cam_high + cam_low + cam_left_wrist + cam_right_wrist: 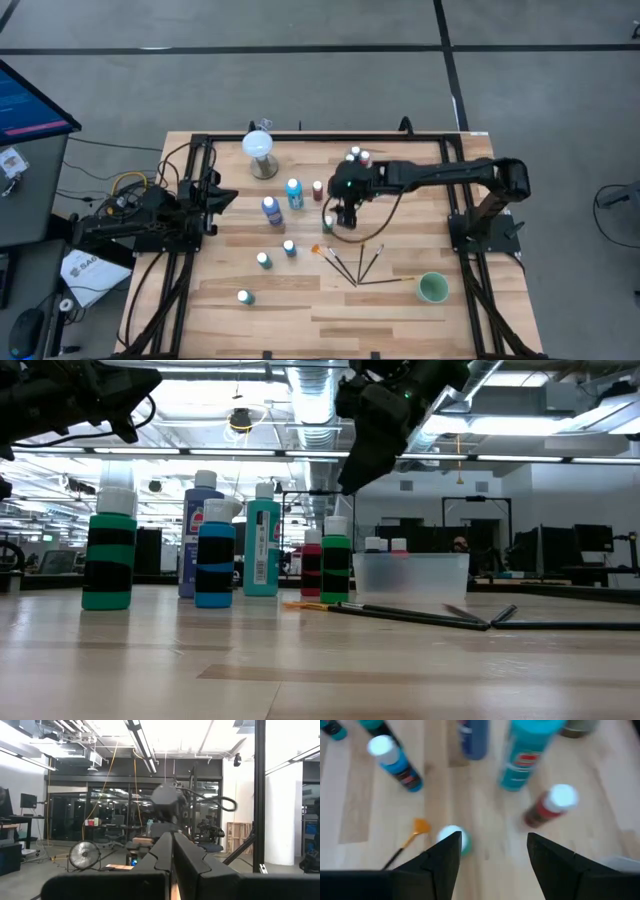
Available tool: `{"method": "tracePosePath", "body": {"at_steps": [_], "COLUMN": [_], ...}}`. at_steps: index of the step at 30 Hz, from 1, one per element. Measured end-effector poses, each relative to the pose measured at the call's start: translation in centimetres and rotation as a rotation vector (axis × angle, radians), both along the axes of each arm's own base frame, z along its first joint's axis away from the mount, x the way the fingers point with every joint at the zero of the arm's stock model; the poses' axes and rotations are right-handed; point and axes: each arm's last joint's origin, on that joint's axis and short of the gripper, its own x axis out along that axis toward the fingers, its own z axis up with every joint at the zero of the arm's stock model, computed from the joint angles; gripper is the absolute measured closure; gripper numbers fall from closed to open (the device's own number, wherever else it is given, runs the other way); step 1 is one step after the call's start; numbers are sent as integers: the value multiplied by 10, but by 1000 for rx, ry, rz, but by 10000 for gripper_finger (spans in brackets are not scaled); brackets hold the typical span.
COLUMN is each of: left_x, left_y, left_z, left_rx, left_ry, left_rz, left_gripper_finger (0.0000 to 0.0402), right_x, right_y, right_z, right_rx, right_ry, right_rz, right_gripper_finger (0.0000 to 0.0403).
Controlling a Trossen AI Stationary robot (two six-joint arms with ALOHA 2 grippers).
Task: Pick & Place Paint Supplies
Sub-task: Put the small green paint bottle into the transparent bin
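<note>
Right wrist view: right claw open above green bottle.

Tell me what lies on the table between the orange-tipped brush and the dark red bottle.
A green bottle with a white cap stands between the orange-tipped brush and the dark red bottle, closer to the brush. The right wrist view shows it.

Wooden table bears paint bottles, brushes, globe, cup.

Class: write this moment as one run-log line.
right gripper: open, above green bottle | left gripper: shut, parked at table's left edge | paintbrushes: lying on table
</note>
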Motion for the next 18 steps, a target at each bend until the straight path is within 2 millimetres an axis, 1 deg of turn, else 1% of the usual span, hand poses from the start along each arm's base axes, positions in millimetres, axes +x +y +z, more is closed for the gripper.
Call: {"method": "tracePosePath", "body": {"at_steps": [3,5,12,18], "left_x": [0,0,0,0], "left_y": [0,0,0,0], "left_z": [0,0,0,0], "left_rx": [0,0,1,0], "left_ry": [-2,-2,-2,-3], "left_rz": [0,0,0,0], "left_gripper_finger": [400,400,400,400], "right_x": [7,10,21,26], "right_y": [9,13,14,15], "right_z": [-3,-10,-37,-44], "right_rx": [-7,-7,29,56], "right_ry": [-25,-11,57,54], "right_rz": [34,46,65,86], "right_gripper_finger": [181,181,181,181]}}
